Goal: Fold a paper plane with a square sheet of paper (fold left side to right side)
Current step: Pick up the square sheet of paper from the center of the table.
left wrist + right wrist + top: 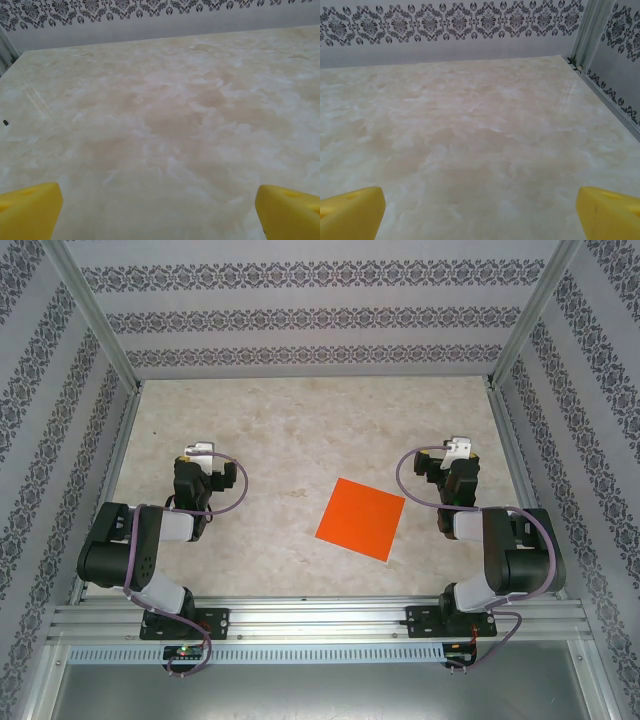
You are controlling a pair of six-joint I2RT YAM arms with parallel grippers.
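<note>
Our left gripper (160, 212) and right gripper (480, 212) gape empty; we see the square orange sheet (361, 518) left of the nearer, right one.

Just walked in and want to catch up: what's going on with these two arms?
Nothing is being handled yet. The square sheet of paper lies flat and unfolded on the table, turned at an angle, nearer the right arm. Both arms sit tucked near their bases; the left gripper and right gripper are open, empty and clear of the paper.
</note>
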